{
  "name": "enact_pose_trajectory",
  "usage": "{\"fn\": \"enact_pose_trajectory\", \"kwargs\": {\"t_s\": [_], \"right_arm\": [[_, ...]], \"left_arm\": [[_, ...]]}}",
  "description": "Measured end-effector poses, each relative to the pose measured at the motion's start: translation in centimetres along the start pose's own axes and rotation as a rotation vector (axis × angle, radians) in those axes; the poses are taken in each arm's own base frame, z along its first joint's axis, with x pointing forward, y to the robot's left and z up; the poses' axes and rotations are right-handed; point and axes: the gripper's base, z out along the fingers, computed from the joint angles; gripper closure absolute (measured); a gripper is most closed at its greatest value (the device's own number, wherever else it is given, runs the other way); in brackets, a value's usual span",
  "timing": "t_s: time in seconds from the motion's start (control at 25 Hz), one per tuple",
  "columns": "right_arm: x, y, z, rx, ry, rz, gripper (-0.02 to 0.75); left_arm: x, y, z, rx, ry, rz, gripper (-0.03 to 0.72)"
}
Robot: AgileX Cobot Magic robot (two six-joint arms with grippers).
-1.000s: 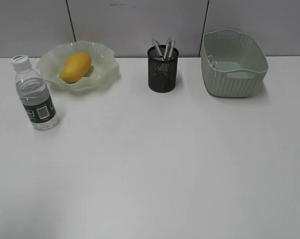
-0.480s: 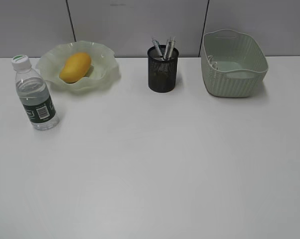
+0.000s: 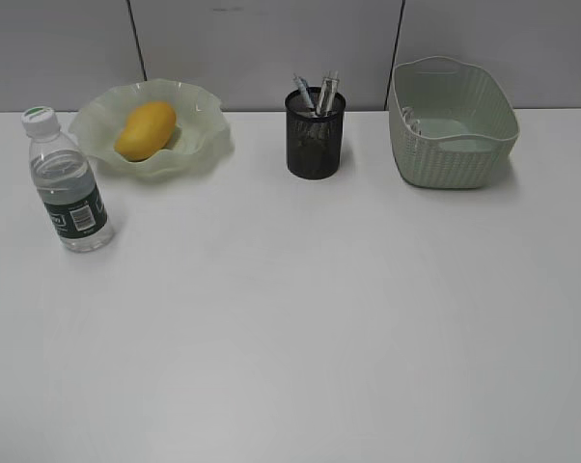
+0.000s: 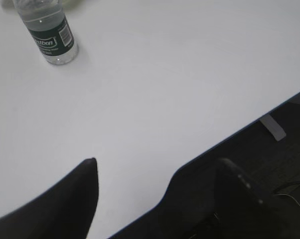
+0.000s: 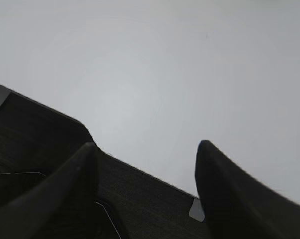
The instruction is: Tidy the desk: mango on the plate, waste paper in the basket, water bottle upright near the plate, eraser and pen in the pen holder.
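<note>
**Desk state, both grippers empty**

Mango lies on the plate. Water bottle stands upright just beside the plate. Pens sit in the pen holder. Basket at the right. My left gripper and right gripper are spread, holding nothing, over the desk edge.

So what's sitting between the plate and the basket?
The pen holder, with pens sticking out, stands between the plate and the basket in the exterior view.
</note>
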Motion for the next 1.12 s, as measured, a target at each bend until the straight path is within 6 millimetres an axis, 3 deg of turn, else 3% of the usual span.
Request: {"fn": "enact_pose_trajectory", "kwargs": {"t_s": [0.76, 1.12], "right_arm": [[0.00, 0.04, 0.00, -0.005, 0.000, -0.006, 0.249], [0.23, -0.47, -0.40, 0.113, -0.024, 0.092, 0.249]], "left_arm": [[-0.04, -0.28, 0.10, 0.028, 0.005, 0.032, 0.157], [0.46, 0.21, -0.77, -0.148, -0.059, -0.108, 0.186]]}}
